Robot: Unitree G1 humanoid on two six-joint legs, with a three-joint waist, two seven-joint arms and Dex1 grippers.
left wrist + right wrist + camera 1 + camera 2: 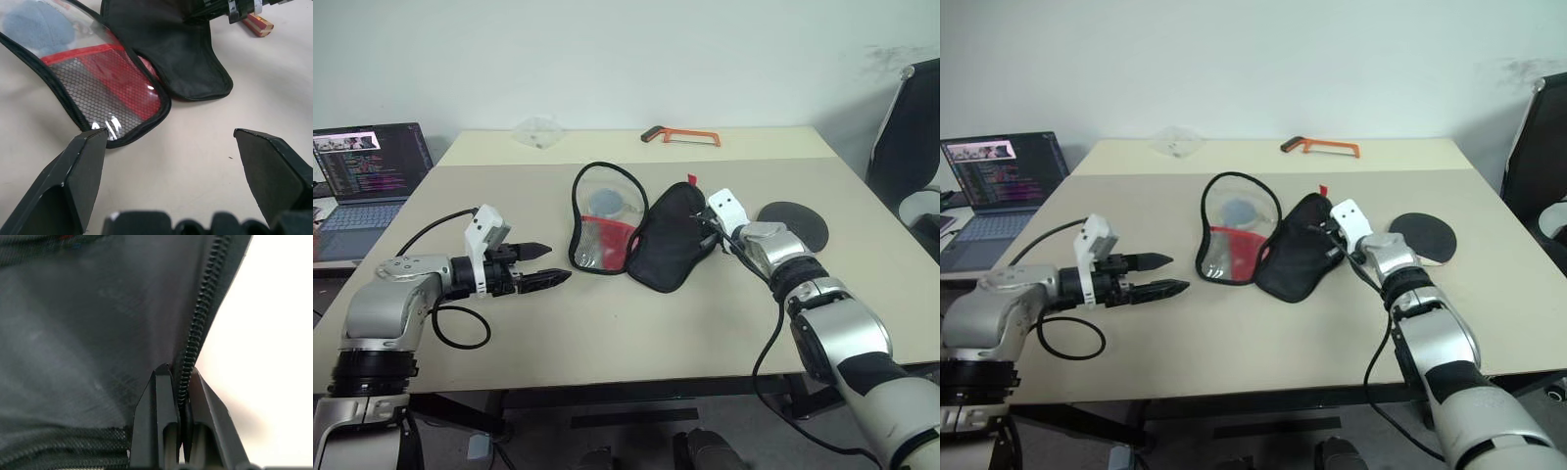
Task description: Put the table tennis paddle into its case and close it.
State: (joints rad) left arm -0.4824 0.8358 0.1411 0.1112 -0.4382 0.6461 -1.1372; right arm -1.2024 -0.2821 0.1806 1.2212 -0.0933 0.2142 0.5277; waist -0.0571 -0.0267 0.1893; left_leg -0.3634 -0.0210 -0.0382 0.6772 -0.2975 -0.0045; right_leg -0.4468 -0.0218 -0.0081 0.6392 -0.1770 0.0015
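While your right gripper (180, 382) is clenched on the case (671, 240) zipper rim, the table tennis paddle (795, 225) lies just right; left gripper (548, 262) released.

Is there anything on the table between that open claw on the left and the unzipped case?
Nothing: bare tabletop separates the left gripper from the case, in the left wrist and eye views.

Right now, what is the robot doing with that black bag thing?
The right gripper is pinched shut on the zipper edge of the case, which lies open on the table. The table tennis paddle is not in yet; it lies on the table beside that arm. The left gripper hovers open near the case's clear half.
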